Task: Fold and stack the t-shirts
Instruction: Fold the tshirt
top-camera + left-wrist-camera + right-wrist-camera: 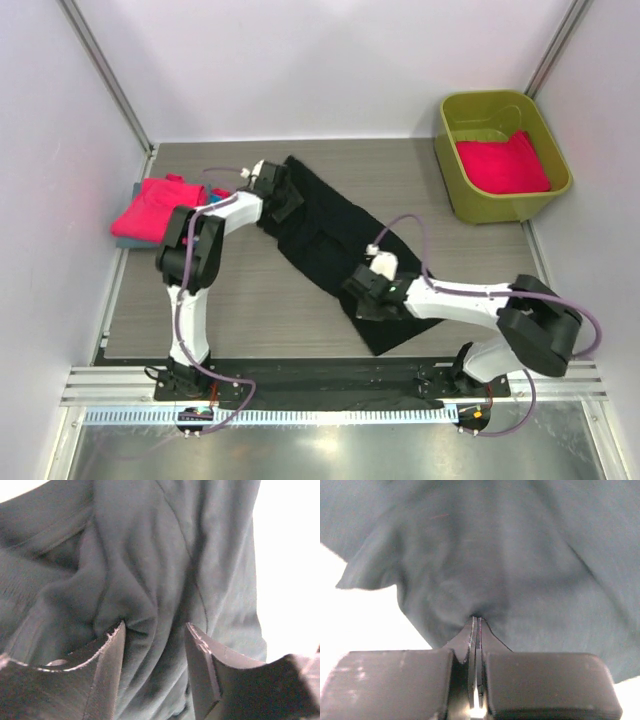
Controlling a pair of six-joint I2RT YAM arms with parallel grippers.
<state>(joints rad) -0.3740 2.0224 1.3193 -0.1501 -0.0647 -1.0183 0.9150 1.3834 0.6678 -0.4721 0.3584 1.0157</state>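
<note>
The black t-shirt [330,225] lies in a long diagonal strip across the table, from back centre to the near right. My left gripper [283,205] is on its far end. In the left wrist view the gripper [155,627] is open, with bunched black cloth [150,555] between the spread fingers. My right gripper [358,290] is on the shirt's near part. In the right wrist view it [477,619] is shut, pinching a fold of the black cloth [510,555]. Folded hot-pink t-shirts [155,205] lie at the far left, with a bit of blue cloth [220,191] showing beside them.
An olive-green tub [450,170] stands at the back right with a hot-pink t-shirt [503,163] inside. White walls enclose the table on three sides. A metal rail [330,385] runs along the near edge by the arm bases.
</note>
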